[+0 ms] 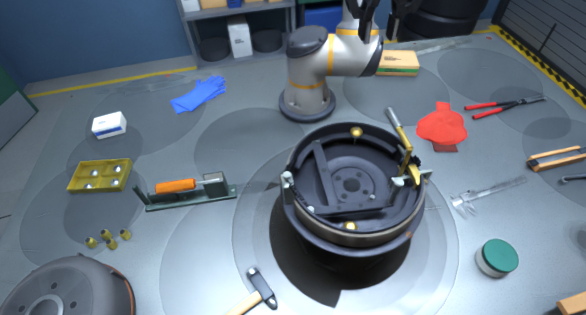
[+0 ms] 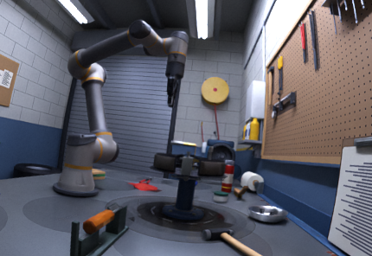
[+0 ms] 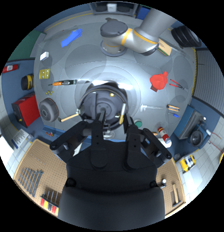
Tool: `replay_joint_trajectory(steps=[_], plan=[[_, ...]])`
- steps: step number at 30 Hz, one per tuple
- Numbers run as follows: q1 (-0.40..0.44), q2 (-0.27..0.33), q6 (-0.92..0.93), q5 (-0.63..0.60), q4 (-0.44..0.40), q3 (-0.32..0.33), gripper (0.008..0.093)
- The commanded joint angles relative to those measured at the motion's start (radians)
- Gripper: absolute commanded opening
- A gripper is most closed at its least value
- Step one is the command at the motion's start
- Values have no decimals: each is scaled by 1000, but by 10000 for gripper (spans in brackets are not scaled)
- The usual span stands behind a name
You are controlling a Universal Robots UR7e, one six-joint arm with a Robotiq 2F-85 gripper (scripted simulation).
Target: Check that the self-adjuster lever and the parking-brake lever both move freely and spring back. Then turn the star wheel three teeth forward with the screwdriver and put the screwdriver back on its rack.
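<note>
The brake drum assembly (image 1: 354, 185) sits on a pedestal at the middle of the bench. The yellow parking-brake lever (image 1: 401, 137) runs along its right side. A smaller yellow lever (image 1: 413, 172) and the star wheel lie at the right rim. The orange-handled screwdriver (image 1: 175, 186) lies in its green rack (image 1: 186, 192), left of the drum. My gripper (image 2: 171, 93) hangs high above the drum, pointing down. It is partly open and holds nothing.
A yellow tray (image 1: 100, 174) with metal parts sits at the far left, small yellow cylinders in front of it. A hammer (image 1: 255, 292) lies before the drum. A red rag (image 1: 441, 126), red pliers (image 1: 502, 105) and a caliper (image 1: 484, 192) lie to the right.
</note>
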Motion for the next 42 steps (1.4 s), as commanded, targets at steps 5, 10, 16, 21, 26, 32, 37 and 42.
replay_joint_trajectory(steps=[5, 10, 16, 21, 26, 32, 37, 42], plan=[[96, 67, 98, -2, -31, -40, 440], [138, 99, 140, -3, -44, -61, 440], [143, 102, 145, -3, -47, -62, 440], [144, 99, 146, -3, -66, -39, 440], [145, 91, 147, -3, -117, 21, 440], [145, 82, 147, -3, -210, 122, 440], [145, 81, 147, -3, -289, 203, 440], [146, 84, 147, -3, -347, 257, 440]])
